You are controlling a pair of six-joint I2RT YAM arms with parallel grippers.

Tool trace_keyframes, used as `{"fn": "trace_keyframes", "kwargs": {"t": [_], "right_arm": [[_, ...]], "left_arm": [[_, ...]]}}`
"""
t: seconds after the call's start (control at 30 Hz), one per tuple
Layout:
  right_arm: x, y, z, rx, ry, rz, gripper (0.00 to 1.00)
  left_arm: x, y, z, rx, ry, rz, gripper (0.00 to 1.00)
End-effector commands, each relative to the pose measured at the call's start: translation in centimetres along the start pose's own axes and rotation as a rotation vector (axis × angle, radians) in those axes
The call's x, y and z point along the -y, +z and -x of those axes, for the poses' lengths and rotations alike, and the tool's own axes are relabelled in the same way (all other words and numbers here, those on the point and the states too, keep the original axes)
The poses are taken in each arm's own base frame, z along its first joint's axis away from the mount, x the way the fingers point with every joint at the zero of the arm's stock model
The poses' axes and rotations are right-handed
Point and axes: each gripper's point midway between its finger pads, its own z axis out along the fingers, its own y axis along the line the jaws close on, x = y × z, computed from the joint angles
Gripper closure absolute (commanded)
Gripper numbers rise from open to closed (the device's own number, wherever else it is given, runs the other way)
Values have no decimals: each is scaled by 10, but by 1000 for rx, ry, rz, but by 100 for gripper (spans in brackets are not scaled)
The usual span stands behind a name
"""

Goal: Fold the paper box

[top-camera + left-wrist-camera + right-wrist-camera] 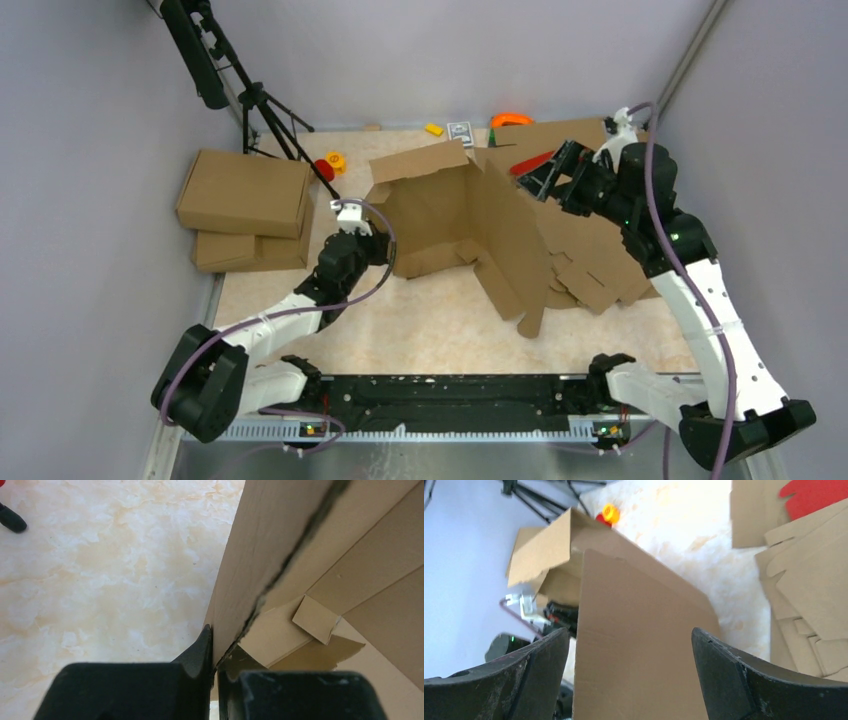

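Paper box [450,215], where is it? asks the listener.
Describer: At the middle of the table [420,335], half raised with its walls upright. A heap of flat blanks [600,265] lies just beside it on the right.
Listener: And the grippers?
Describer: Left gripper [216,652] is pinched tight on the box's left wall edge. Right gripper [532,178] hovers with jaws wide apart to the right of the tall right panel, gripping nothing.
Listener: Which step?
Describer: Likely standing the sides up. Next, the right probably must press that panel inward while the left steadies its wall.
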Motion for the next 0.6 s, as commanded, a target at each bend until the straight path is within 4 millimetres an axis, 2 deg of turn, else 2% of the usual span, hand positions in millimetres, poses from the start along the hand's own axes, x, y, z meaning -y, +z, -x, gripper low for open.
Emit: {"fn": "trace_keyframes", "kwargs": {"t": [0.0,0.07,0.17,0.27,0.33,0.4,0.47,0.57], "right_arm": [[22,-2,34,178,71,-52,12],[32,0,35,218,147,-39,15],[41,8,26,219,258,-7,23],[44,16,13,185,345,29,42],[42,21,3,165,403,77,61],[46,26,-10,131,441,95,73],[55,34,-24,80,428,71,77],[77,51,-47,-1,361,12,78]], "left_arm": [[13,2,19,64,14,-54,97],[14,2,19,64,20,-62,97],[16,2,20,66,24,-72,97],[19,1,21,65,34,-88,97],[19,0,21,66,36,-92,97],[20,0,21,66,43,-100,97],[21,0,21,65,47,-107,97],[22,1,19,61,59,-114,97]]}}
